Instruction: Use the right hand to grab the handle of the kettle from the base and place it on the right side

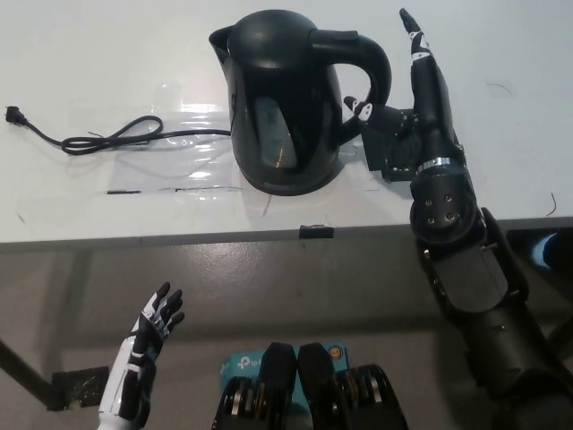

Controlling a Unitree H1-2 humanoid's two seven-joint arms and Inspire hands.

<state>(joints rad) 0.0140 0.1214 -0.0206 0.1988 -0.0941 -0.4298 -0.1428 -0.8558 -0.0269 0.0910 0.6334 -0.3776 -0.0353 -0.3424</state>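
Observation:
A black electric kettle [285, 103] stands upright on its base at the middle of the white table [107, 63], its curved handle [369, 67] facing right. My black right hand [414, 98] is open just to the right of the handle, fingers stretched toward the far side and the thumb reaching in beneath the handle; whether it touches the handle I cannot tell. My white left hand [148, 345] rests open at the lower left, below the table edge.
A black power cord [107, 137] with its plug [13, 114] trails left from the kettle's base. A black square mark [394, 148] lies on the table under my right hand. A small black tab [315, 231] sits on the front edge.

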